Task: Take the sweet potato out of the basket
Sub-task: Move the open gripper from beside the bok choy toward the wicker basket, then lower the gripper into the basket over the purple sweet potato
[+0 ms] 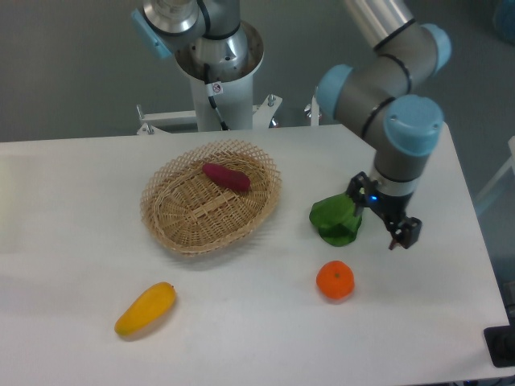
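The reddish-purple sweet potato lies inside the tan wicker basket, toward its far right side. My gripper hangs well to the right of the basket, above the table beside a green leafy vegetable. Its fingers stand apart and open, with nothing between them. The gripper partly covers the vegetable's upper right end.
A round orange sits on the table in front of the green vegetable. A yellow mango-like fruit lies near the front left. The arm's base column rises behind the basket. The table's right edge runs close to the arm.
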Robot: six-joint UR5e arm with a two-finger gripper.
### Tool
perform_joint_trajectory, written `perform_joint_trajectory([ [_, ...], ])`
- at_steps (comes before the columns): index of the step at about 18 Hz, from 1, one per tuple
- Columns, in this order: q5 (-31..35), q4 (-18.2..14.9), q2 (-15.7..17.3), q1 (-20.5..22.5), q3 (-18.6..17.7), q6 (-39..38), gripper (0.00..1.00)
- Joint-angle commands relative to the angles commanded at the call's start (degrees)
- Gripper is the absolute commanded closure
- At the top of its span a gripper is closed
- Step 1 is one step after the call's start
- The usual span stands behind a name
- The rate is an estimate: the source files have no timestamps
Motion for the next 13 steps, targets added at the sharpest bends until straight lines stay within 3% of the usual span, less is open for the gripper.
perform_joint_trajectory([
  [6,-2.0,-0.6,6.3,-5.4,-6.9,-0.9,0.00],
  [13,-3.1,-0.5,8.3,-9.4,-12.1,0.5,0.00],
])
